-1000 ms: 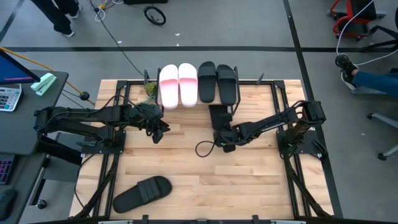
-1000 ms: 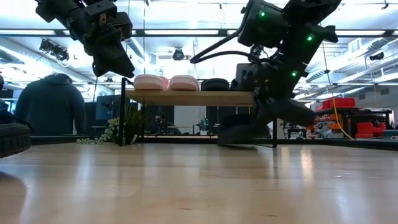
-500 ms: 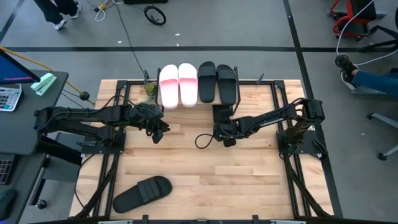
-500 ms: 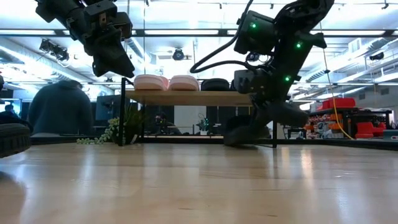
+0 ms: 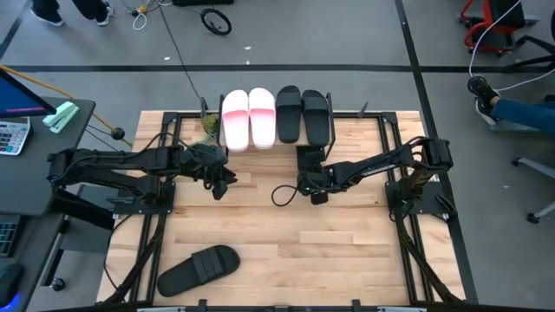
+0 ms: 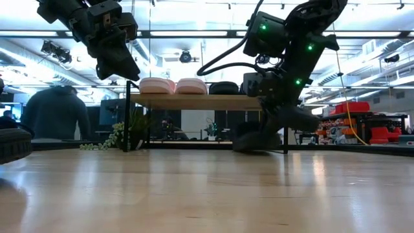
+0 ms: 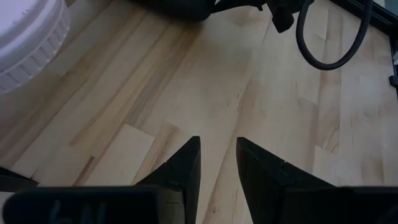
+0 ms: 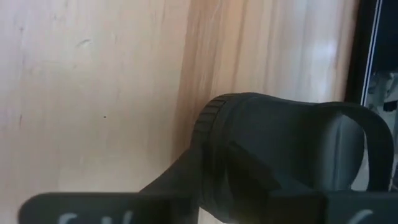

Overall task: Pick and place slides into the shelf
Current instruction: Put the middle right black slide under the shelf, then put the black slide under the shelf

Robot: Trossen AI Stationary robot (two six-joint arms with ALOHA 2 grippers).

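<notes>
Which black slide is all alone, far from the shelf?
The black slide at the table's near-left corner; the others sit on or beside the shelf.

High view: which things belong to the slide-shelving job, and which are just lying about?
Job: pink slides and black slides on the shelf; black slide in the right gripper; stray black slide.
Lying about: small plant, calculator.

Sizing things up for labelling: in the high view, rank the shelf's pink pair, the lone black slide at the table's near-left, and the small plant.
1. Pink pair
2. Lone black slide
3. Plant, smallest by far
</notes>
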